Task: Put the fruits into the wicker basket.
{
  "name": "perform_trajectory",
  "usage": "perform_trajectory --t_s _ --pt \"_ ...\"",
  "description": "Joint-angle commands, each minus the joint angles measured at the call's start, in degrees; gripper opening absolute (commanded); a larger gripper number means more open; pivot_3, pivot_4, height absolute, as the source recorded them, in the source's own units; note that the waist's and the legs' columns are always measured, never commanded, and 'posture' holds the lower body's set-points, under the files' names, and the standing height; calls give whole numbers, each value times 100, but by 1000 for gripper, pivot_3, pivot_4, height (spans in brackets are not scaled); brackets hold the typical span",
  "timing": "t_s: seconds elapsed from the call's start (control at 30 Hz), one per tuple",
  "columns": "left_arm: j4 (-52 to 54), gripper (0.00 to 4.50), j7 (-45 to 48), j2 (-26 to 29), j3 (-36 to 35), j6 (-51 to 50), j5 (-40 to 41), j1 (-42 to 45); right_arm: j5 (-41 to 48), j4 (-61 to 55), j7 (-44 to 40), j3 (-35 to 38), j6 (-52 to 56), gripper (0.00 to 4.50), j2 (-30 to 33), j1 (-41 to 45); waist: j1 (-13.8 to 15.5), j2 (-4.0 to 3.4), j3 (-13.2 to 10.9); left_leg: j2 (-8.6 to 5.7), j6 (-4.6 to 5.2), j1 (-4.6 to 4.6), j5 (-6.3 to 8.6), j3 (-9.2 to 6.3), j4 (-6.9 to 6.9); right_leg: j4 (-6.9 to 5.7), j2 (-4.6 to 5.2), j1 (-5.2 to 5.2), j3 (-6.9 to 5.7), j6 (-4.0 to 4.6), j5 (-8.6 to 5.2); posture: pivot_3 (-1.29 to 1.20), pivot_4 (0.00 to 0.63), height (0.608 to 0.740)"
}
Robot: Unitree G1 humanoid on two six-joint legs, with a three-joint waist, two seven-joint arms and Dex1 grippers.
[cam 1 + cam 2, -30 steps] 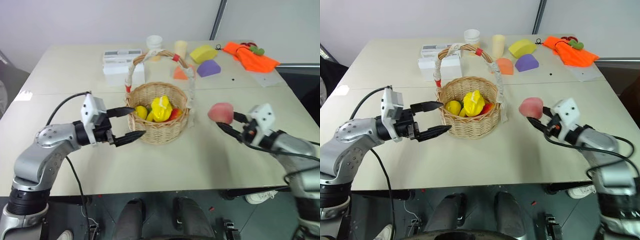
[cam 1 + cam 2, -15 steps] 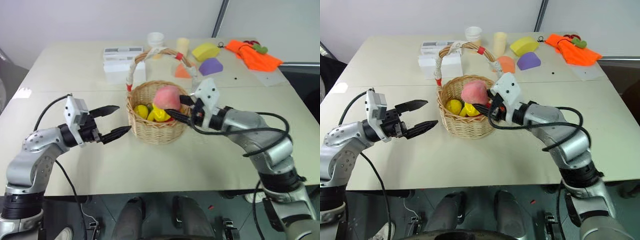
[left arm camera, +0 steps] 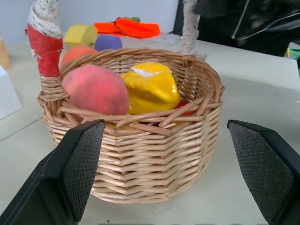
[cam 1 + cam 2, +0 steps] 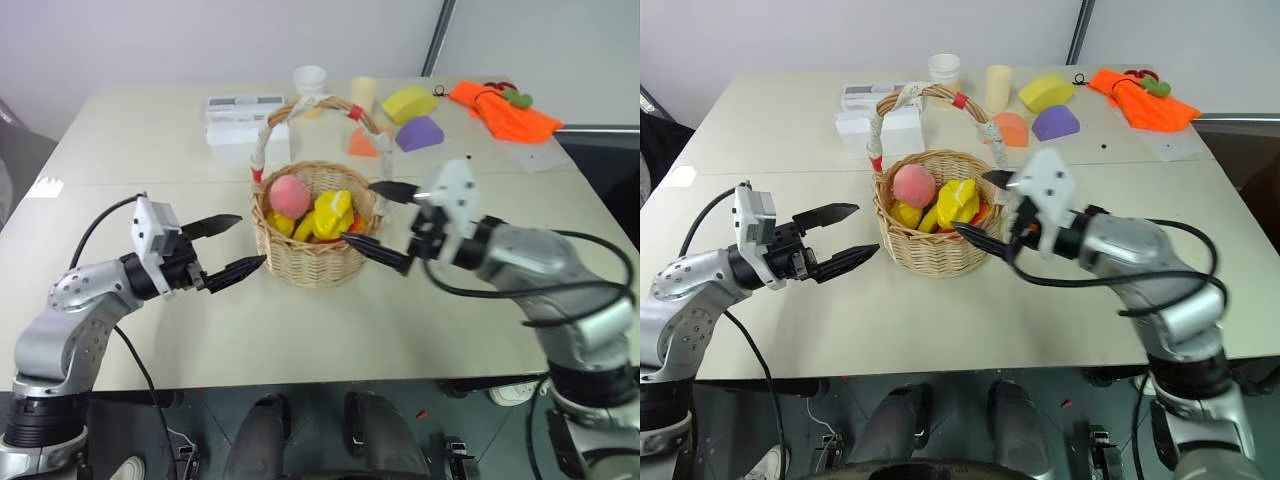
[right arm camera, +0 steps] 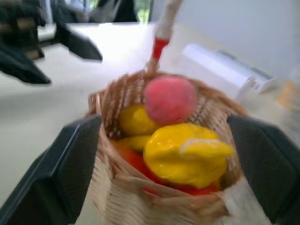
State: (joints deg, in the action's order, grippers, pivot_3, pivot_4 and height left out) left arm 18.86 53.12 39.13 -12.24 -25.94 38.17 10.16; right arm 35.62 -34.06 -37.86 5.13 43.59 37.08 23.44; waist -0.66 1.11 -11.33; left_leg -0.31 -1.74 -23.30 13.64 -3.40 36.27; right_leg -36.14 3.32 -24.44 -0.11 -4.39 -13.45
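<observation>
Now peach (image 4: pixel 291 195) lies in basket (image 4: pixel 314 262) beside starfruit (image 4: pixel 333 213), just ahead of right pincer (image 4: pixel 377 216), whose jaws gape wide, empty, straddling near rim. Left pincer (image 4: pixel 233 247) wide, empty, beside basket's other side, likely steadying guard. Desk (image 4: pixel 300 330) fruitless; task looks done.

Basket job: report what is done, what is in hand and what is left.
Done: the peach and the starfruit both lie inside the wicker basket. In hand: nothing; the right pincer is open at the basket's rim, and the left pincer is open beside it. Left: no fruit shows loose on the table.
</observation>
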Motion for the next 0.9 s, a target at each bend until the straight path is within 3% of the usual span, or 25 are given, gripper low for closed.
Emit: perform_trajectory --t_s 0.03,0.2,0.37,0.67,0.8,0.9 --pt "81 4500 51 -19 -13 53 92 135 316 -118 207 475 150 4445 5 -44 -30 0 0 0 0 3 0 5 0 -1 -4 0 2 2 2 0 150 740" --pt "19 4500 88 -77 63 60 54 231 -498 596 889 30 -130 4445 -306 230 -27 0 1 22 1 17 -1 2 1 -7 -48 1 7 45 6 0 150 740" --pt "81 4500 35 -124 92 59 50 261 -910 1561 1291 -285 -401 4445 -1008 782 -29 -1 1 35 1 24 -1 2 -2 -16 -67 -1 10 47 15 0 150 740" --pt "226 4500 -51 -96 -9 71 78 31 -166 1447 1322 562 -216 19 -1219 835 4 -1 1 34 1 12 -1 -1 -1 -11 -61 -4 10 35 21 0 150 740" --pt "150 4500 -53 -128 58 107 34 102 -428 1619 1451 1135 -631 19 -911 680 7 -1 1 34 1 14 -1 -1 0 -11 -64 -4 10 36 20 0 150 740" --pt "49 4500 4 -171 162 149 -4 212 -1119 2396 2054 1686 -1064 19 -397 717 26 -1 1 33 1 11 -1 2 3 -11 -62 -4 10 36 20 0 150 740"
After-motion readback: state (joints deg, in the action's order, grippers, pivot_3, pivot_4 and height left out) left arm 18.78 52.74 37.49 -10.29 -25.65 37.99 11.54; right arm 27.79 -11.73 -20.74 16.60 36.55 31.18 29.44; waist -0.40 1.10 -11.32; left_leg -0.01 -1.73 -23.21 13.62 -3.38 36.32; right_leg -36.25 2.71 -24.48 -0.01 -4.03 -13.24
